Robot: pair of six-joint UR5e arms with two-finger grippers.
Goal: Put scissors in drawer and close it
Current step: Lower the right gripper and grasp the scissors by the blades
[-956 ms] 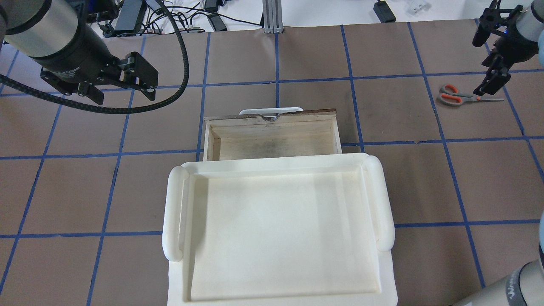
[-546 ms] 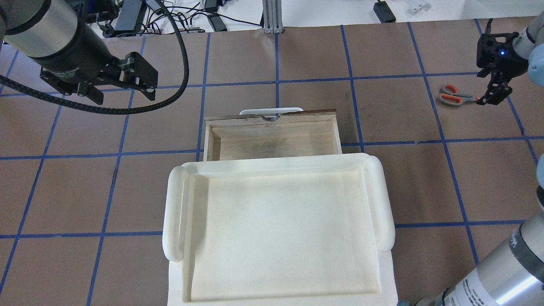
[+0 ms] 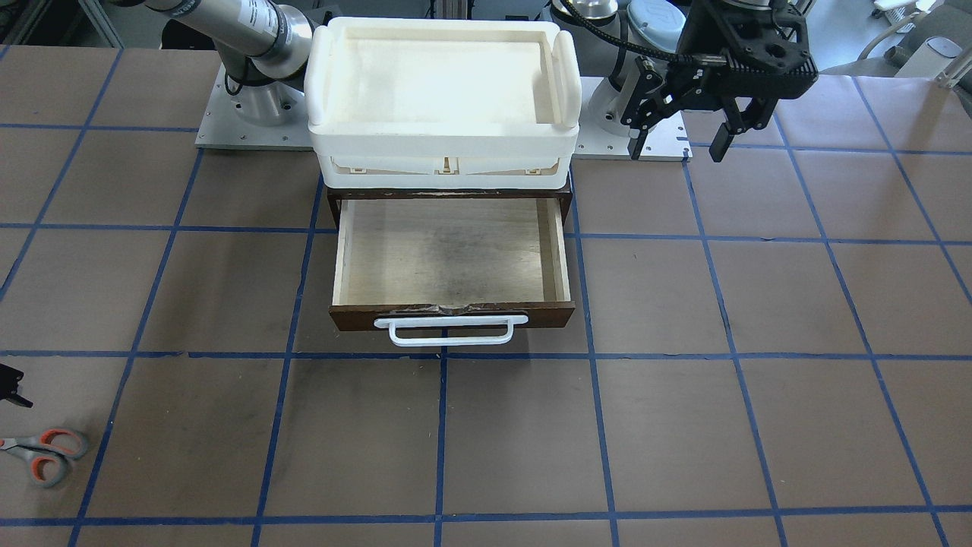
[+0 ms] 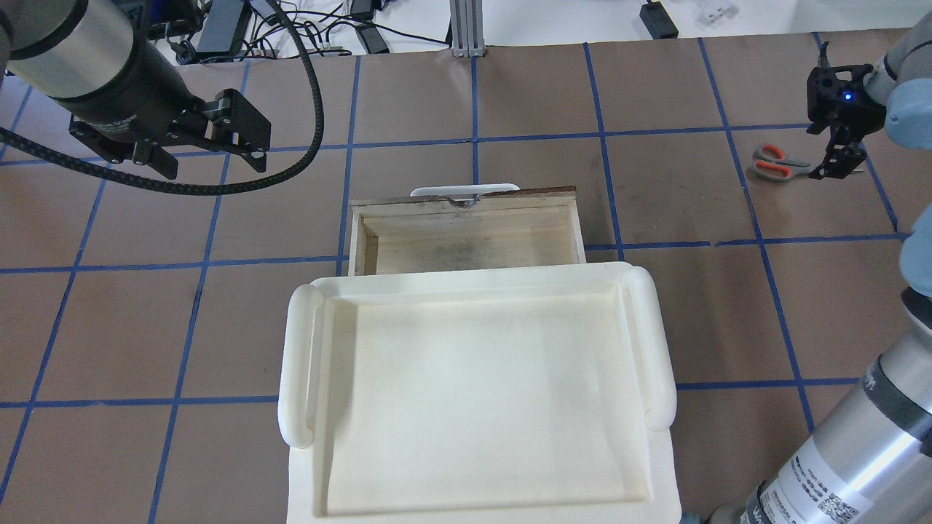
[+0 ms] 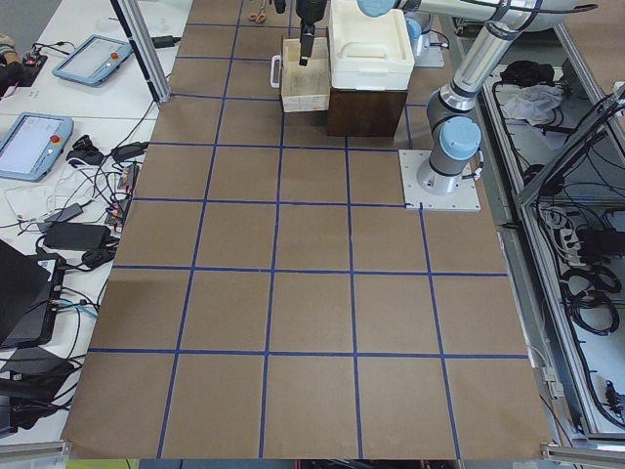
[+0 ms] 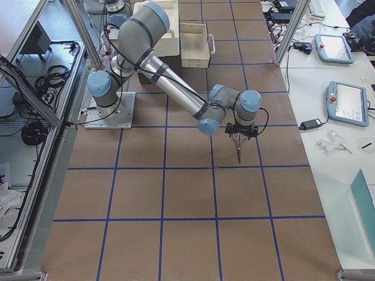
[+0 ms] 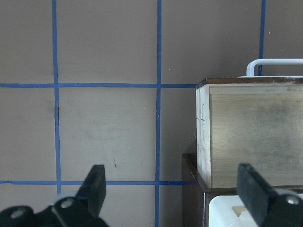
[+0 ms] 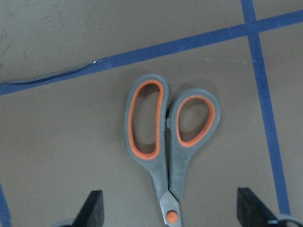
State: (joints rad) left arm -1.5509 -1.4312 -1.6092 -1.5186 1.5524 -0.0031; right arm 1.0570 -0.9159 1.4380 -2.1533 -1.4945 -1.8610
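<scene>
The scissors (image 4: 773, 163) lie flat on the brown table at the far right, handles pointing toward the middle of the table. They also show in the front view (image 3: 45, 454) and the right wrist view (image 8: 165, 142). My right gripper (image 4: 831, 167) is open just over them, with one finger on each side of the pivot (image 8: 170, 216) and nothing held. The drawer (image 4: 466, 236) is pulled open and empty, its white handle (image 3: 449, 329) facing away from me. My left gripper (image 4: 211, 149) is open and empty, raised left of the drawer (image 7: 251, 137).
A white plastic tray (image 4: 298, 364) sits on top of the dark cabinet (image 3: 334, 199) that holds the drawer. Blue tape lines grid the table. Cables and power bricks (image 4: 218, 29) lie beyond the far edge.
My right gripper has turned and come down over the scissors' blades near the pivot. The scissors, the drawer and my left arm have not moved.
</scene>
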